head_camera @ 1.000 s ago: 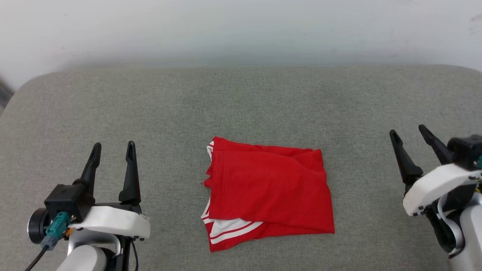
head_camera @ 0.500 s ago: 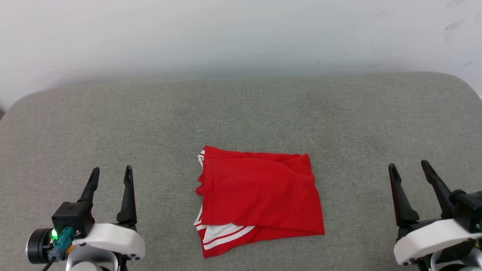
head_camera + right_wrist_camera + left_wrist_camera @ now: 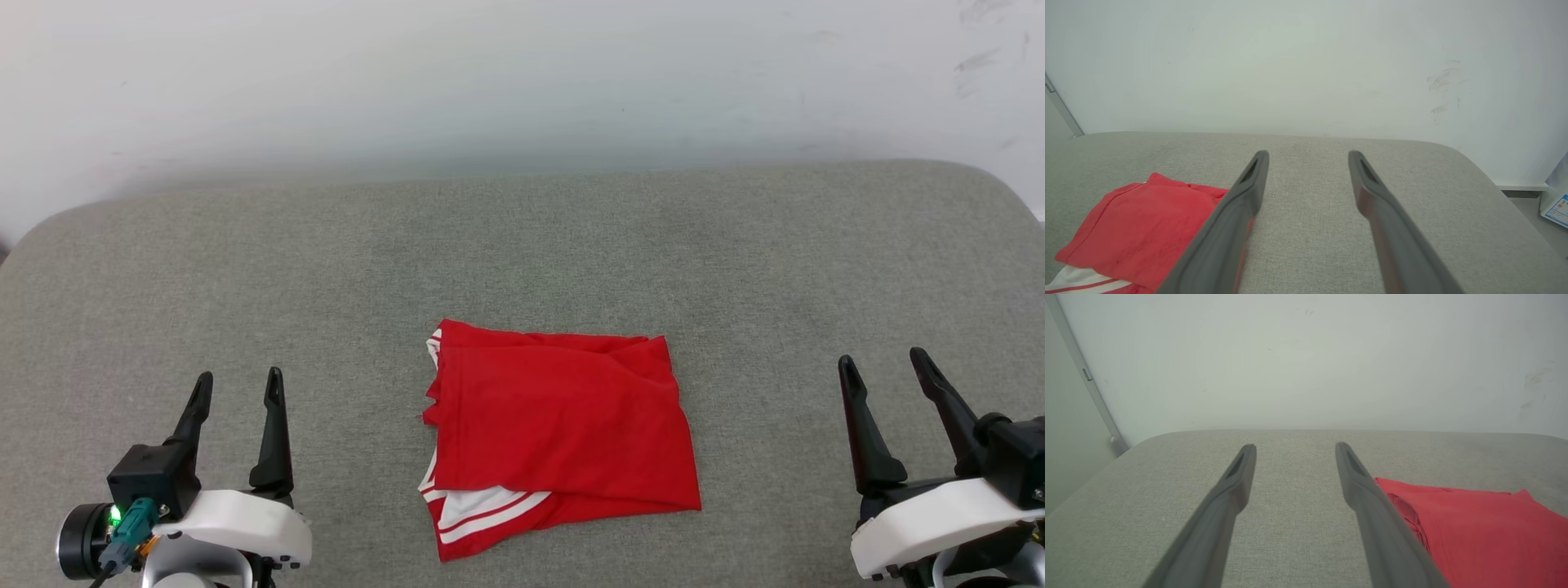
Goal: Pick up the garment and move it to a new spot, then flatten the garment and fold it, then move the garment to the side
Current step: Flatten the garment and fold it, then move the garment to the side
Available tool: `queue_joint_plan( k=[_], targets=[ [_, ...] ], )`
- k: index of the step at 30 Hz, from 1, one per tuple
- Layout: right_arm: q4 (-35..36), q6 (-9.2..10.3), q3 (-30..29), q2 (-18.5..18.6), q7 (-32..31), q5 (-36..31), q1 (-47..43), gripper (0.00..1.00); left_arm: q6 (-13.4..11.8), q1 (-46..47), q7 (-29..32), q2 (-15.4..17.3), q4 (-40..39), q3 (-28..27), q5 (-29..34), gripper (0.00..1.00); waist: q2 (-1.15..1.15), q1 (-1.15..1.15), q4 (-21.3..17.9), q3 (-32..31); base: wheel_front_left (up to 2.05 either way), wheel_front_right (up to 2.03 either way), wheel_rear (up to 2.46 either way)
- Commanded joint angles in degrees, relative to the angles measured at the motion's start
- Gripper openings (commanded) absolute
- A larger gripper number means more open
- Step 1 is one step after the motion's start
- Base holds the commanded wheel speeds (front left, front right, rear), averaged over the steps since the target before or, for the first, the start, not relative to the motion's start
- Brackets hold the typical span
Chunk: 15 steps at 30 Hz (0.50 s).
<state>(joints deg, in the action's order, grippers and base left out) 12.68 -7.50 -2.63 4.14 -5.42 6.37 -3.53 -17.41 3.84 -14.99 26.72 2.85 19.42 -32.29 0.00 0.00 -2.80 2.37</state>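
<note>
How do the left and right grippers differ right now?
The left gripper sits left of the garment, the right gripper right of it. The left gripper's fingers stand nearly upright in the head view; the right gripper's lean toward the garment. A green light and teal plug show by the left gripper; a plain black block by the right gripper. Both are open, empty and apart from the garment.

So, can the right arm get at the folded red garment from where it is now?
Probably yes. The right gripper is open, and bare grey cushion lies between it and the garment, with nothing standing in the way.
</note>
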Motion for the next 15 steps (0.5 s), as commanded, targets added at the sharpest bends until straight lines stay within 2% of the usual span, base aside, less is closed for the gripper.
queue_joint_plan(
  k=[1,6,10,12,15],
  targets=[
    [0.3,0.02,0.0,-0.3,-0.2,-0.5,-0.6,1.0,0.2,-0.1,-0.2,-0.1,0.1,-0.4,0.4,1.0,0.0,0.0,-0.1,0.1,0.0,0.0,0.0],
    [0.5,0.02,-1.0,-0.3,-1.1,-0.5,-0.9,1.0,1.2,1.0,-0.2,-0.8,0.3,-1.0,1.0,1.0,0.0,0.0,0.1,0.6,0.0,0.0,0.0],
    [-1.7,0.03,-4.8,0.1,-3.4,2.2,-0.9,1.0,1.8,2.3,-0.2,-1.7,0.1,-2.1,1.4,1.0,0.0,0.0,1.1,1.2,0.0,0.0,0.0],
    [-4.2,0.02,-6.9,0.4,-5.8,6.2,-0.1,1.0,2.2,2.8,-0.2,-2.3,-0.1,-2.7,1.9,1.0,0.0,0.0,1.6,1.4,0.0,0.0,0.0],
    [-10.4,0.02,-9.0,2.8,-11.8,14.0,1.6,1.0,2.7,3.4,-0.2,-3.5,-0.3,-3.4,2.4,1.0,0.0,0.0,2.8,1.7,0.0,0.0,0.0]
  ],
)
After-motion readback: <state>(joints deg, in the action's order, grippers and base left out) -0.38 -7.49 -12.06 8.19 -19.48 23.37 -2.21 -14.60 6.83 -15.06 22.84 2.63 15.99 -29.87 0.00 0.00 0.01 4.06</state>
